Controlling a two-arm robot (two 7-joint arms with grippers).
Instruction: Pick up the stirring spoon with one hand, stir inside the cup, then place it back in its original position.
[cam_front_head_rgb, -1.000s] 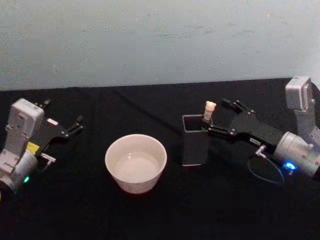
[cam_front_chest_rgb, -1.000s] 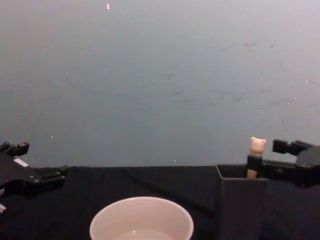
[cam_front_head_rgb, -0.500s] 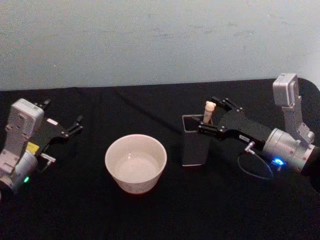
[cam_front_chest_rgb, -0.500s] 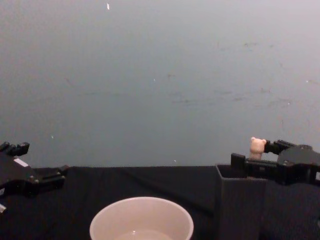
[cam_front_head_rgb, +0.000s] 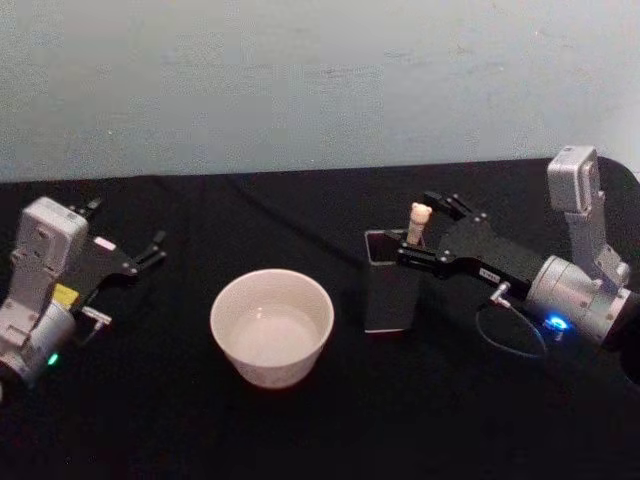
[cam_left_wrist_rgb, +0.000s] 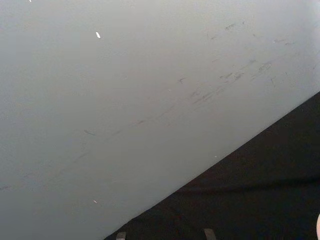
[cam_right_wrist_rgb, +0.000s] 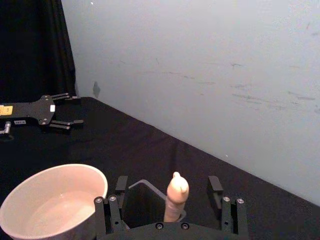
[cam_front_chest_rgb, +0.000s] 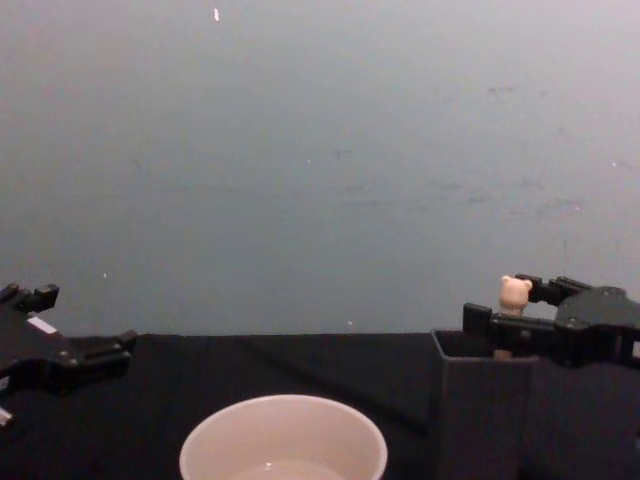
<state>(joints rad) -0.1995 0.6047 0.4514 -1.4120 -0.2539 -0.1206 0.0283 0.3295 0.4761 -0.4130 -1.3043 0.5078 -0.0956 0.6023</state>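
My right gripper (cam_front_head_rgb: 425, 232) has its jaws apart. One finger lies on each side of the small spoon with the beige bear-head handle (cam_front_head_rgb: 418, 222). In the right wrist view there is a gap between the handle and each finger, so they straddle it without pinching. The spoon stands nearly upright in the dark grey square upright holder (cam_front_head_rgb: 390, 295), with only its handle and bear head above the rim. The gripper reaches in from the right at handle height, just over the holder's top edge. The wide round cream-white cup (cam_front_head_rgb: 262, 372) sits just to the left of the holder, apart from it, on the black table cloth (cam_front_head_rgb: 450, 400). My left gripper (cam_front_head_rgb: 128, 225) hovers far left above the cloth, fingers spread, holding nothing, well apart from the cup.
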